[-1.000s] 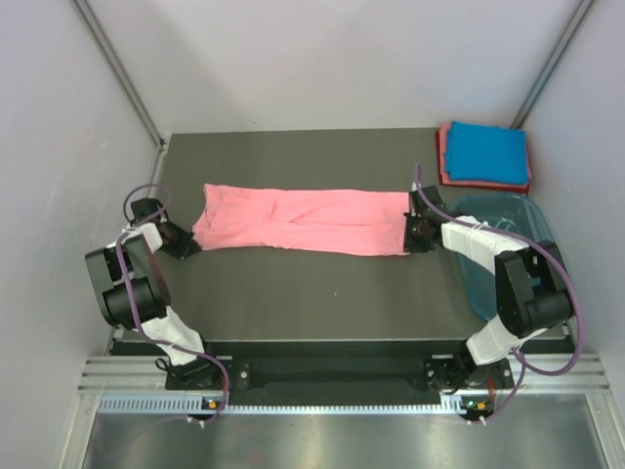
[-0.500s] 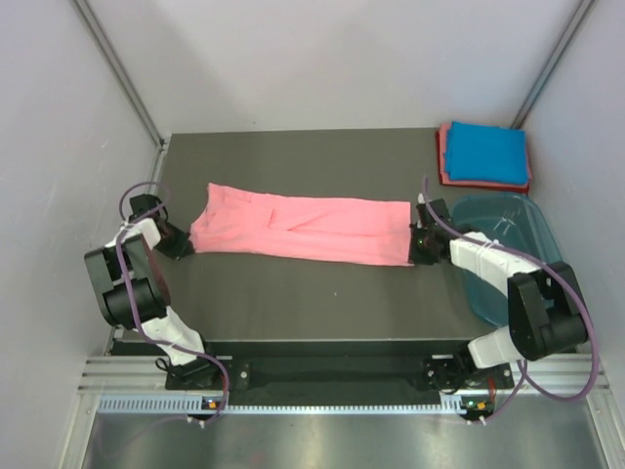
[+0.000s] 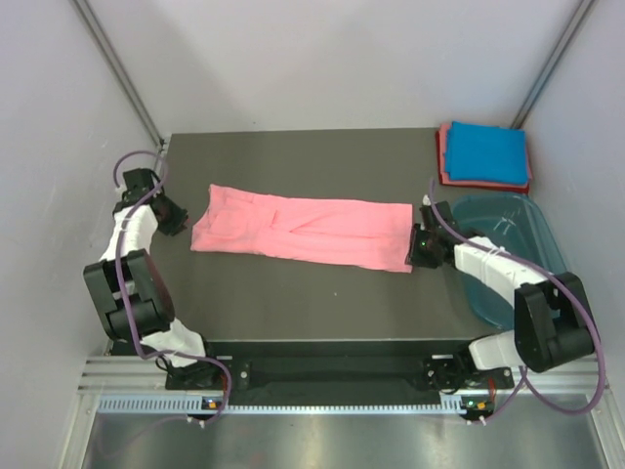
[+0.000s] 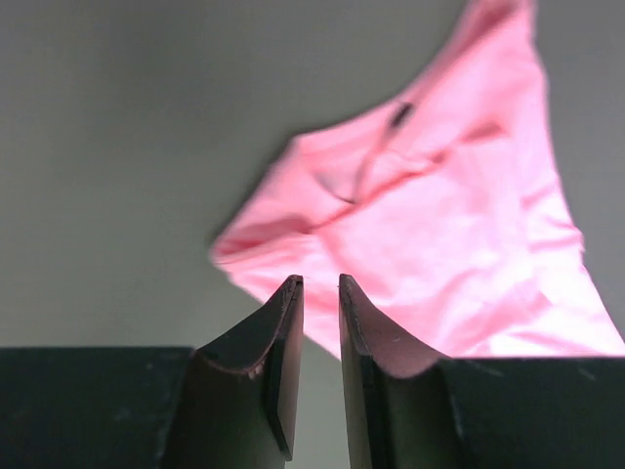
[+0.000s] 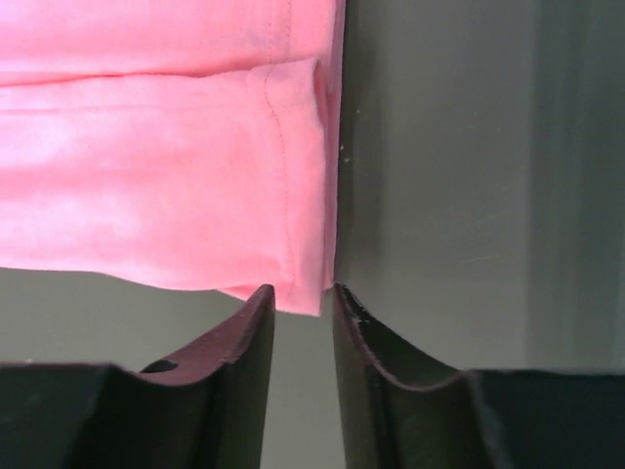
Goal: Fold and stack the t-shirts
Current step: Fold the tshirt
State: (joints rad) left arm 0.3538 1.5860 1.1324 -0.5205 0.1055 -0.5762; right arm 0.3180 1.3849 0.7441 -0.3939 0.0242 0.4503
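Note:
A salmon-pink t-shirt (image 3: 303, 230) lies flat as a long folded strip across the dark table (image 3: 293, 303). My left gripper (image 3: 182, 217) sits just off its left end, jaws a little apart with nothing between them. In the left wrist view the left gripper (image 4: 320, 288) is open and the t-shirt (image 4: 439, 244) lies beyond the fingertips. My right gripper (image 3: 415, 244) is at the strip's right end. Seen from the right wrist, the right gripper (image 5: 301, 293) is open, with the hemmed corner of the t-shirt (image 5: 195, 176) right at its tips, lying loose.
At the far right corner a folded bright blue t-shirt (image 3: 486, 151) lies on a folded reddish-pink one (image 3: 444, 161). A translucent teal tub (image 3: 518, 220) stands on the table's right side, under my right arm. White walls close in on both sides.
Both grippers have opened and let go of the salmon-pink t-shirt's ends. The left gripper has risen. The strip now lies flat.

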